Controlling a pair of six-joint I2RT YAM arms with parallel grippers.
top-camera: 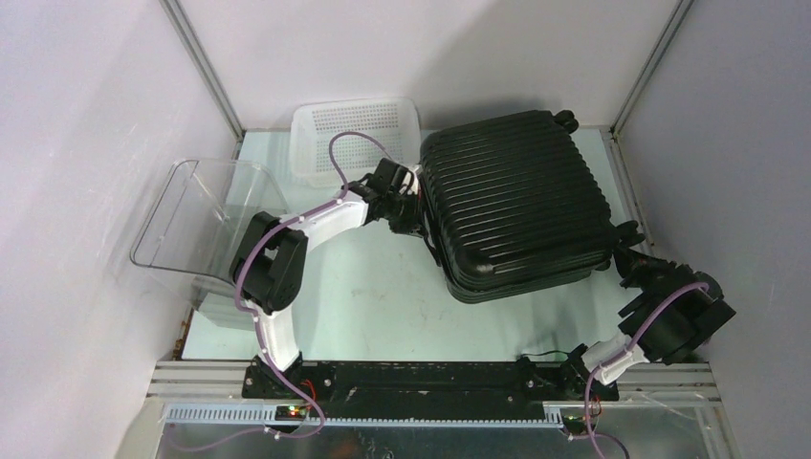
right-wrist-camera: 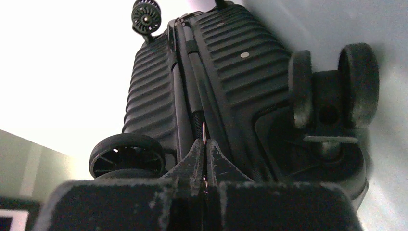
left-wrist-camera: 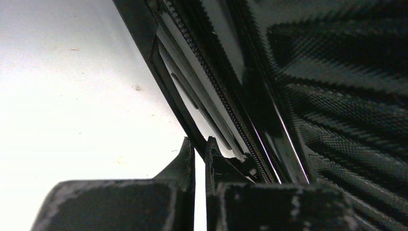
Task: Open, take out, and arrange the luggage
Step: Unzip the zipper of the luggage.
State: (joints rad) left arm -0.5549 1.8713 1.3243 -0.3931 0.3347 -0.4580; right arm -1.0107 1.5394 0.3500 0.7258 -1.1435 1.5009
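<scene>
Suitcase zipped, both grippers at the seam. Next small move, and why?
Likely slide the right gripper along the zipper, dragging it open. The luggage lies closed, and that gripper seems pinched on a small metal pull between the wheels. The left gripper, shut beside the zipper, appears to hold the black side handle.

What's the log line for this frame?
luggage: closed, flat on table | left claw: shut, on handle on left side | right claw: shut, at seam between wheels | stage: not yet open
</scene>
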